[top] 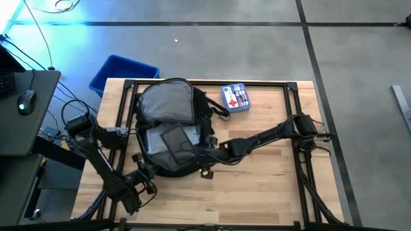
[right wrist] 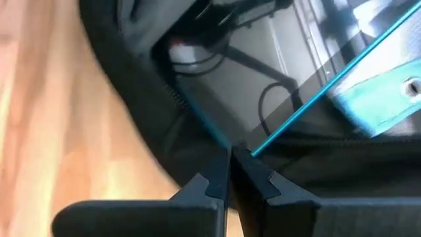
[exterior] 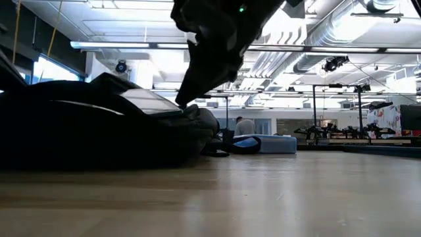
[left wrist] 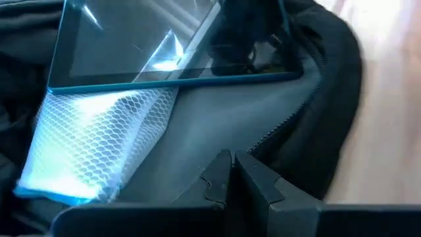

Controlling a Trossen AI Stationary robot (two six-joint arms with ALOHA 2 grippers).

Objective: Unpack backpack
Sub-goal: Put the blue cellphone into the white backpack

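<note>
The black backpack (top: pixel 168 128) lies open on the table, its grey-lined flap (top: pixel 167 101) folded toward the far edge. Inside rest a dark tablet with a teal rim (top: pixel 172 138) and a clear mesh pouch (left wrist: pixel 99 138). My left gripper (left wrist: pixel 234 164) is shut at the backpack's near-left rim (top: pixel 142 173). My right gripper (right wrist: pixel 230 164) reaches in from the table's right and is shut at the tablet's corner. In the low view the tablet (exterior: pixel 148 100) tilts up out of the backpack toward the right gripper (exterior: pixel 183 104). My left gripper is shut over the backpack's grey inner lining (left wrist: pixel 217 141) just inside the zipper edge (left wrist: pixel 283 125), at the near-left rim. Whether it holds one layer, several or none, I cannot tell. The backpack lies flat on the table. My right gripper pinches the tablet's corner (right wrist: pixel 247 150), where its two teal edges meet, between its two fingertips. The fingers come slanting down from the table's right. The tablet sits tilted, this end raised, the other end still inside the backpack.
A blue first-aid pouch with a red cross (top: pixel 236 97) lies on the table, far-right of the backpack. A blue bin (top: pixel 122 72) stands on the floor beyond the far-left corner. Bare wood (top: pixel 257 186) lies near and right of the backpack. Cables (right wrist: pixel 276 99) show reflected in the tablet's glass.
</note>
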